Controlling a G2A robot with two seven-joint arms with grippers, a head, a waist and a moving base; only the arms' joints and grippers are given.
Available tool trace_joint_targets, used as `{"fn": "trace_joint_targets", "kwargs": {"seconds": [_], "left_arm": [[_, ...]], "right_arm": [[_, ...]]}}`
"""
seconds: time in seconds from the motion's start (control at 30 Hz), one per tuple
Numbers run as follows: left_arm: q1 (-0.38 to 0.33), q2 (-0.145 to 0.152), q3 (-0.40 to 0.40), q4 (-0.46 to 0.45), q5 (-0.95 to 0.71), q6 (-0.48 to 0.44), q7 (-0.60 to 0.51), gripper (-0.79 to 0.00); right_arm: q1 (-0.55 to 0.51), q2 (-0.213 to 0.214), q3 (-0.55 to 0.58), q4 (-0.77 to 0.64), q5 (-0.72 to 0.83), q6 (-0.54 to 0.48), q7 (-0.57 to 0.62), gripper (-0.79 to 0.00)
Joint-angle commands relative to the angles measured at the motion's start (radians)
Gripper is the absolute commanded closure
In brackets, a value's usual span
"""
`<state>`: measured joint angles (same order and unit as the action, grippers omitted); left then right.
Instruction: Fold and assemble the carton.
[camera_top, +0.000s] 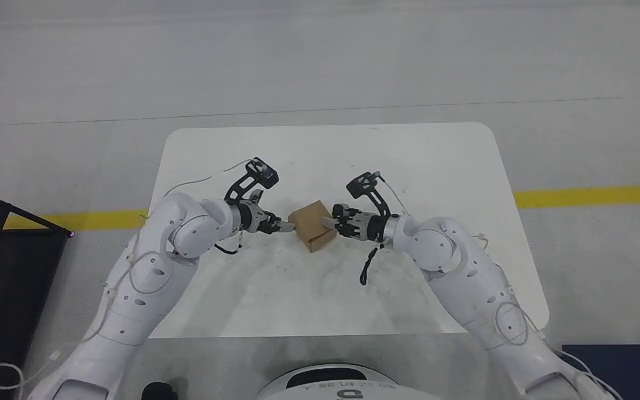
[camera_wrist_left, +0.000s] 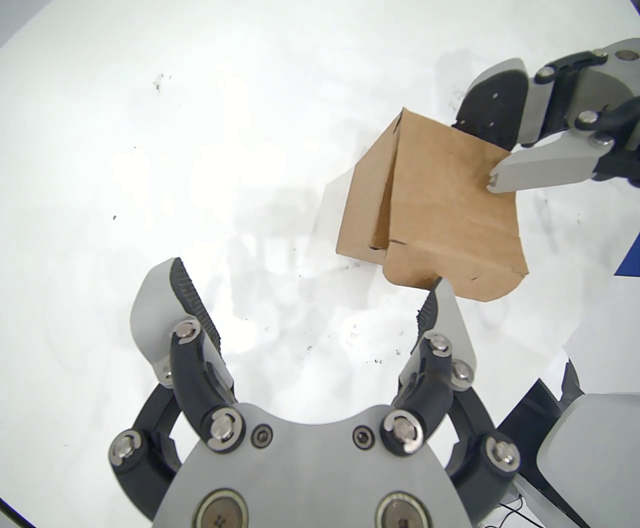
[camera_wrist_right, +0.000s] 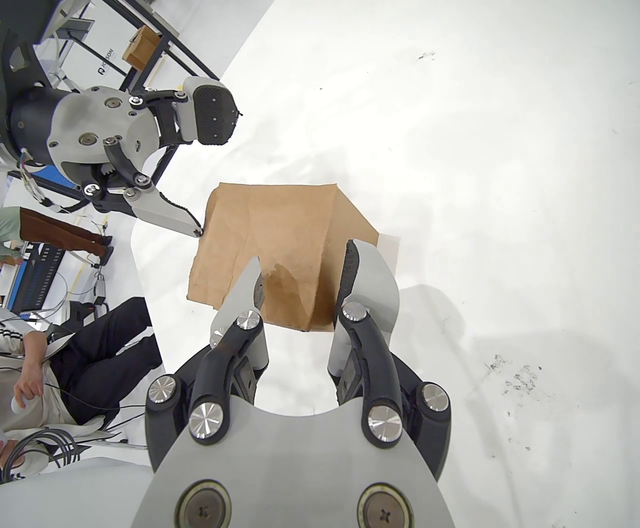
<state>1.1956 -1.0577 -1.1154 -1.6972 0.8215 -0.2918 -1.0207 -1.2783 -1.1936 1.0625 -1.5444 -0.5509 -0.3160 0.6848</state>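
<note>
A small brown carton (camera_top: 312, 225) stands partly folded at the middle of the white table (camera_top: 430, 165). My right gripper (camera_wrist_right: 305, 275) is partly shut across the carton (camera_wrist_right: 280, 235), both fingers outside. In the left wrist view the right gripper (camera_wrist_left: 479, 150) holds the far upper corner of the carton (camera_wrist_left: 440, 215). My left gripper (camera_wrist_left: 310, 300) is open just beside the carton's rounded flap, with one fingertip (camera_wrist_left: 434, 295) touching the flap's edge. In the top view the left gripper (camera_top: 281, 225) and right gripper (camera_top: 336, 222) flank the carton.
The table's surface is bare around the carton, with faint scuff marks (camera_wrist_right: 520, 375). A black rack (camera_top: 18, 232) stands off the table's left edge. A yellow floor line (camera_top: 580, 196) runs under the table.
</note>
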Motion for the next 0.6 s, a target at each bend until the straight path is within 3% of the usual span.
{"fn": "trace_joint_targets", "kwargs": {"seconds": [0.0, 0.43, 0.57], "left_arm": [[-0.004, -0.001, 0.005, 0.004, 0.0, 0.006, 0.003, -0.785], [-0.023, -0.003, 0.019, 0.021, 0.0, 0.017, 0.021, -0.785], [-0.018, 0.001, -0.001, 0.021, -0.02, 0.013, 0.019, -0.785]], "right_arm": [[0.004, -0.001, -0.005, 0.002, 0.006, -0.001, 0.005, -0.342], [0.03, -0.004, -0.022, 0.034, 0.068, 0.012, 0.019, -0.339], [0.031, -0.007, -0.006, 0.062, 0.175, 0.034, 0.008, -0.339]]}}
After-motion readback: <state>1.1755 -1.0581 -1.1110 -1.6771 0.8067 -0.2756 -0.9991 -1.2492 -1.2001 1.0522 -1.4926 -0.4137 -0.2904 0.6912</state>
